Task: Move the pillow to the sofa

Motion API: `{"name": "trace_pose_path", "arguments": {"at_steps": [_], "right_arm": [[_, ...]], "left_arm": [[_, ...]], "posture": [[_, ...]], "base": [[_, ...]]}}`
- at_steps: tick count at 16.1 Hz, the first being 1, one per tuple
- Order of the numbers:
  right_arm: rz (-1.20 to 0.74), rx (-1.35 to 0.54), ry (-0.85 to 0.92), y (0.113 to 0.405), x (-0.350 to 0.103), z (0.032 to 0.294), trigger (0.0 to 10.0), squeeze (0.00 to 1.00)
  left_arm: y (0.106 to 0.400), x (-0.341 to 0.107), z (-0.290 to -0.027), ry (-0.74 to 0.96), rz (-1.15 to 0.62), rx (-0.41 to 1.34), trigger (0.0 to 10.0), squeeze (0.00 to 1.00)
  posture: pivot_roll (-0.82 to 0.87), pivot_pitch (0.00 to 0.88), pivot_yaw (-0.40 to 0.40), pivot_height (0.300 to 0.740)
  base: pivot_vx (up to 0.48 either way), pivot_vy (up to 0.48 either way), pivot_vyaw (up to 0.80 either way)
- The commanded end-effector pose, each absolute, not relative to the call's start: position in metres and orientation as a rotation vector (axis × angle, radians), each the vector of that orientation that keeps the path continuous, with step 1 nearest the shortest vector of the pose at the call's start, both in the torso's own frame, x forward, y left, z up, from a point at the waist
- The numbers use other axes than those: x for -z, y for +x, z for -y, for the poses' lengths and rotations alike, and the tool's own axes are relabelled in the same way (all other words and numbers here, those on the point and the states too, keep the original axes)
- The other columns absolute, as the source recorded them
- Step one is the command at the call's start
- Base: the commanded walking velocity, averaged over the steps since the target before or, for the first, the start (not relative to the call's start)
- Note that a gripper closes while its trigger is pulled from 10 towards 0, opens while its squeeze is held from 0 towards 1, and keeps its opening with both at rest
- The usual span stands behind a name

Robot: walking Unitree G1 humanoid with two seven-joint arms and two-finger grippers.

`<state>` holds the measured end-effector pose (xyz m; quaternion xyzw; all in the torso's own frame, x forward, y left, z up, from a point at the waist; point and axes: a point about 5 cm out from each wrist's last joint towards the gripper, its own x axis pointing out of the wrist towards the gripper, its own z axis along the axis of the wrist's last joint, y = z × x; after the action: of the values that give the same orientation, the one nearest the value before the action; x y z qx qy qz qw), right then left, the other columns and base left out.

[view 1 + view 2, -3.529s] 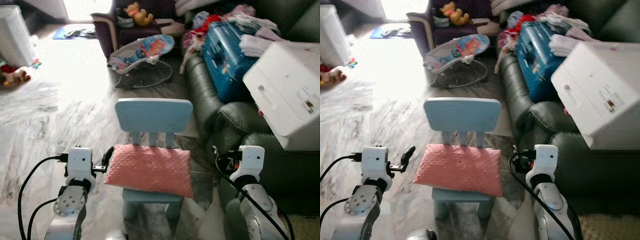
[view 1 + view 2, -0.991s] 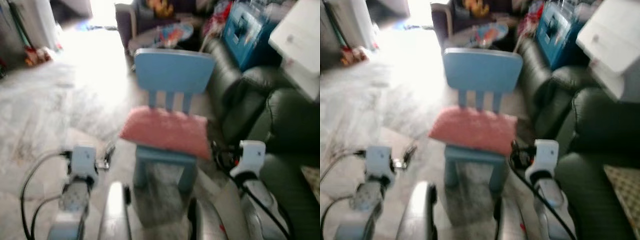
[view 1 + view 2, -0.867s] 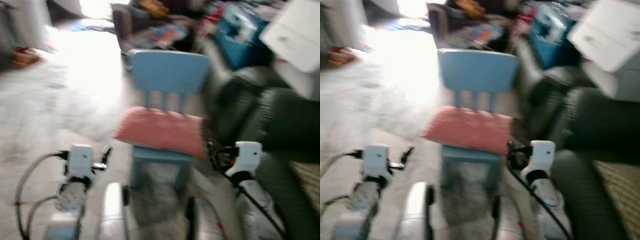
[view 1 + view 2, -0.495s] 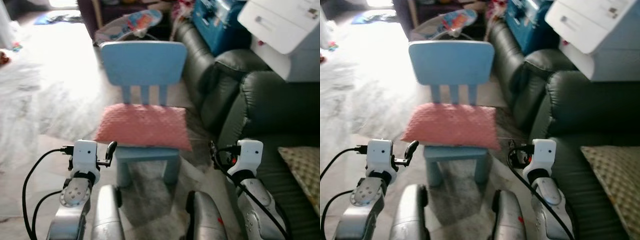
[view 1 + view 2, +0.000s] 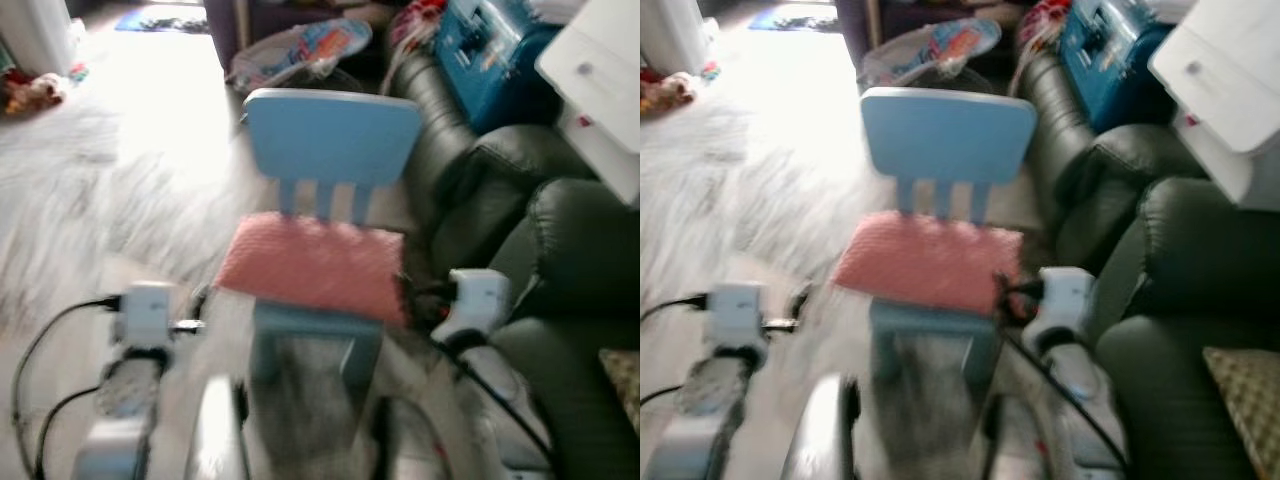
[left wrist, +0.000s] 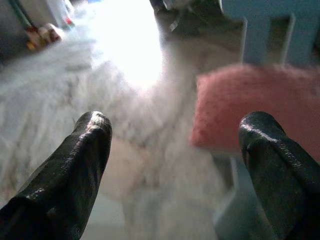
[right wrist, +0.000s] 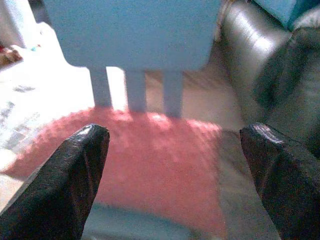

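A pink pillow [image 5: 310, 265] lies flat on the seat of a small light blue child's chair [image 5: 330, 140]. My left gripper [image 5: 197, 302] hovers low, just off the pillow's left edge. In the left wrist view its fingers [image 6: 92, 132] stand wide apart, with the pillow [image 6: 255, 105] ahead of one fingertip. My right gripper [image 5: 412, 297] is at the pillow's right corner and is open. Between its fingers [image 7: 90, 147], the right wrist view looks over the pillow [image 7: 150, 155] to the chair back [image 7: 135, 30]. The dark green leather sofa [image 5: 560, 260] stands right of the chair.
On the sofa lie a blue suitcase [image 5: 490, 50], a white box [image 5: 600, 80] and a patterned cushion [image 5: 1250, 385]. A baby bouncer [image 5: 300, 50] stands behind the chair. Toys [image 5: 30, 90] lie far left on the pale marble floor [image 5: 110, 190].
The head view has swung and is blurred, so the chair sits further right in the picture. My right gripper is now closer to the pillow's right corner. The pillow still lies on the chair.
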<state>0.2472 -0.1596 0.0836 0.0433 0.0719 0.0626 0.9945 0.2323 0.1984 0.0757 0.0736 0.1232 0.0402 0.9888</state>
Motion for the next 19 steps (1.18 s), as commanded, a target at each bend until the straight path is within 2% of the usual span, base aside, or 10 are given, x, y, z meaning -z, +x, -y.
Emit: {"name": "trace_pose_path", "arguments": {"at_steps": [1,5,8,13,16,19], "right_arm": [[-0.167,-0.058,0.062,0.242,-0.08,0.18,10.0,0.0],[-0.167,-0.051,0.063,0.244,-0.08,0.18,10.0,0.0],[-0.174,-0.05,0.063,0.243,-0.079,0.181,10.0,0.0],[-0.268,-0.03,0.075,0.248,-0.07,0.182,10.0,0.0],[-0.39,-0.056,0.083,0.245,-0.055,0.18,10.0,0.0],[-0.496,-0.114,0.099,0.248,-0.045,0.176,10.0,0.0]], "left_arm": [[0.235,-0.079,-0.182,0.127,-0.229,-0.028,10.0,0.0],[0.236,-0.078,-0.181,0.123,-0.231,-0.025,10.0,0.0],[0.236,-0.077,-0.181,0.134,-0.24,-0.042,10.0,0.0],[0.24,-0.066,-0.184,0.191,-0.387,-0.028,10.0,0.0],[0.245,-0.06,-0.191,0.229,-0.481,0.005,10.0,0.0],[0.25,-0.05,-0.204,0.225,-0.592,0.041,10.0,0.0]], "posture": [[-0.03,0.035,-0.05,0.535],[-0.03,0.032,-0.048,0.535],[-0.03,0.03,-0.051,0.535],[-0.02,0.026,-0.053,0.535],[-0.01,0.03,-0.05,0.535],[0.0,0.07,-0.051,0.535]], "base": [[0.461,0.0,0.0],[0.379,0.0,0.0],[0.0,0.0,0.0],[0.0,0.0,0.0],[0.0,0.0,0.0],[0.0,0.0,0.0]]}}
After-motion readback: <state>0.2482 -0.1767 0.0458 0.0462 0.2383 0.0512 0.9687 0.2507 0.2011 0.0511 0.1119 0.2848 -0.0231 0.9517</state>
